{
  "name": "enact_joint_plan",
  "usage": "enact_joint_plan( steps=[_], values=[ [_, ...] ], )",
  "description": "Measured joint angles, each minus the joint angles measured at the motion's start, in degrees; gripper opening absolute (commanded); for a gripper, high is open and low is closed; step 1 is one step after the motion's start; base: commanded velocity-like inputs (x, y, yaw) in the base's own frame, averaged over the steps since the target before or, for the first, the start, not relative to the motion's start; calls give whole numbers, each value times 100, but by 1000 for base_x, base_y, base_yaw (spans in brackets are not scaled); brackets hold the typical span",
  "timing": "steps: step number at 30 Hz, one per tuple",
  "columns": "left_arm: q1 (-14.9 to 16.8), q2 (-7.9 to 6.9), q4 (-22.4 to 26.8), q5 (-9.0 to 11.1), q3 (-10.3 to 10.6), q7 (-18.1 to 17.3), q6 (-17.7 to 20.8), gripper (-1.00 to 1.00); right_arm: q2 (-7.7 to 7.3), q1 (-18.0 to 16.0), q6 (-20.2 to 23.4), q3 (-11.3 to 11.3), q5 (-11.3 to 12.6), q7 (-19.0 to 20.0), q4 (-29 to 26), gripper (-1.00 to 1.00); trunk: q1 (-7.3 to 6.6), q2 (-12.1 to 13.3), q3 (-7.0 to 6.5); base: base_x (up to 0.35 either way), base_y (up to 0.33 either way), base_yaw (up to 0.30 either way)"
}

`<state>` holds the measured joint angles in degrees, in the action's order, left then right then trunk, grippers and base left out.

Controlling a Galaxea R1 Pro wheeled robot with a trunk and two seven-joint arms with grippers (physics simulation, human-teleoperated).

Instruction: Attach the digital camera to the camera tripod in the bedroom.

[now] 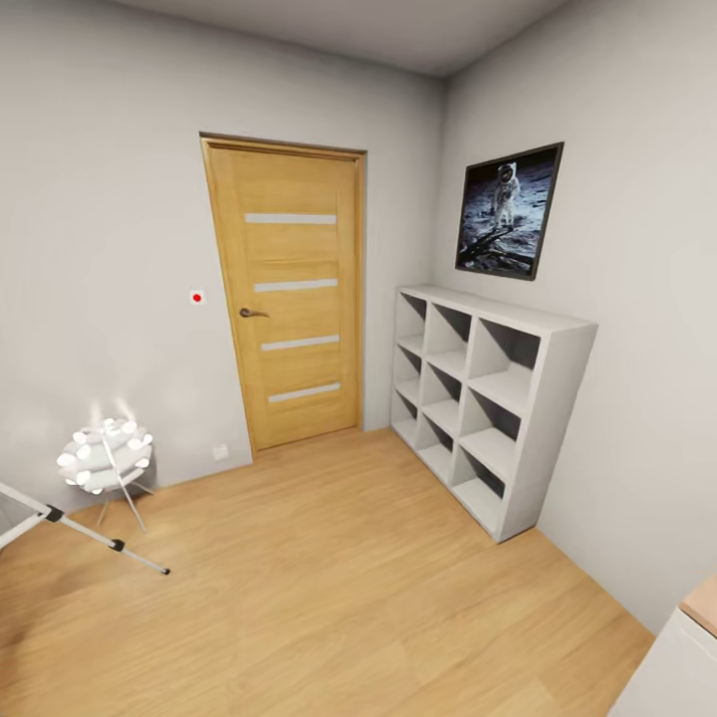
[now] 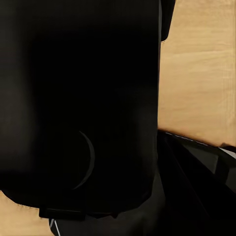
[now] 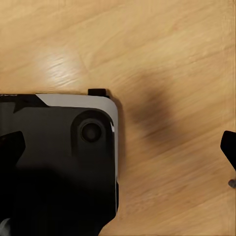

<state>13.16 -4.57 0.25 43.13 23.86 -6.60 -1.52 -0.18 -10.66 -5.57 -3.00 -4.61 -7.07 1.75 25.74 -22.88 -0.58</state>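
Observation:
One silver leg of the camera tripod (image 1: 85, 533), with black joints and a black foot, slants across the wood floor at the far left of the head view; its head is out of view. In the left wrist view a chunky black body with a faint round ridge sits right against the lens. It looks like the digital camera (image 2: 78, 98), with my left gripper (image 2: 98, 147) shut on it; its fingers are hidden. In the right wrist view my right gripper (image 3: 118, 147) hangs open over the floor, one black fingertip (image 3: 228, 147) showing at the edge.
A closed wooden door (image 1: 289, 289) is straight ahead. A white cube shelf (image 1: 488, 398) stands along the right wall under a framed astronaut picture (image 1: 508, 209). A glowing round lamp (image 1: 105, 456) stands beside the tripod leg. A wood-topped desk corner (image 1: 697, 612) is at the lower right. My dark base (image 3: 59, 162) is below.

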Motion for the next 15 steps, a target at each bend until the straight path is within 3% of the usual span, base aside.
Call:
enact_joint_plan(
  steps=[15],
  values=[
    [0, 0, 0, 0, 0, 4, 17, -100, -3, 0, 0, 0, 1, 4, -1, 100, -1, 0, 0, 286, 0, 0]
  ],
)
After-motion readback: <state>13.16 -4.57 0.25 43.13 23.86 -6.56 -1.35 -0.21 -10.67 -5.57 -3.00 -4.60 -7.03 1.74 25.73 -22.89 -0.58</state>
